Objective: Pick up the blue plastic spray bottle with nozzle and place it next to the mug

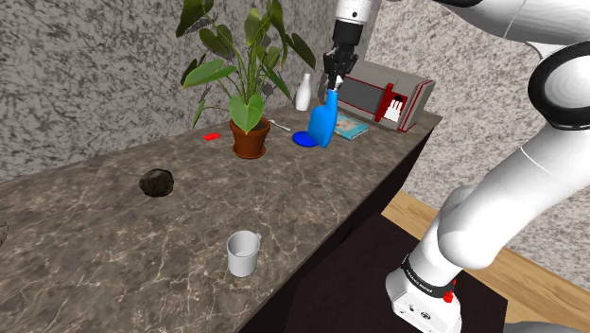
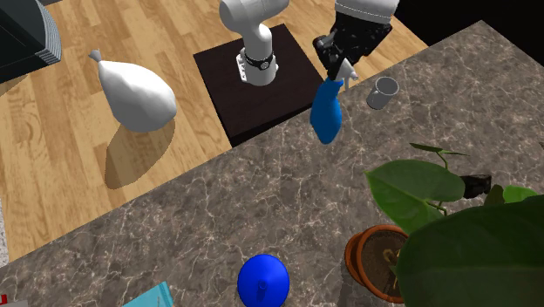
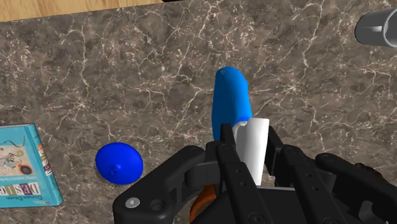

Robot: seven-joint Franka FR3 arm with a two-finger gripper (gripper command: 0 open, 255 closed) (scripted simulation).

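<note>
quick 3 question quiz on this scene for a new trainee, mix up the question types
1. True or false: the gripper is shut on the blue spray bottle.
2. The mug is: A upright on the counter; B lying on its side; C hanging from the gripper.
3. Fill in: the bottle's nozzle is coloured ___.
Key: 1 true; 2 A; 3 white.
</note>
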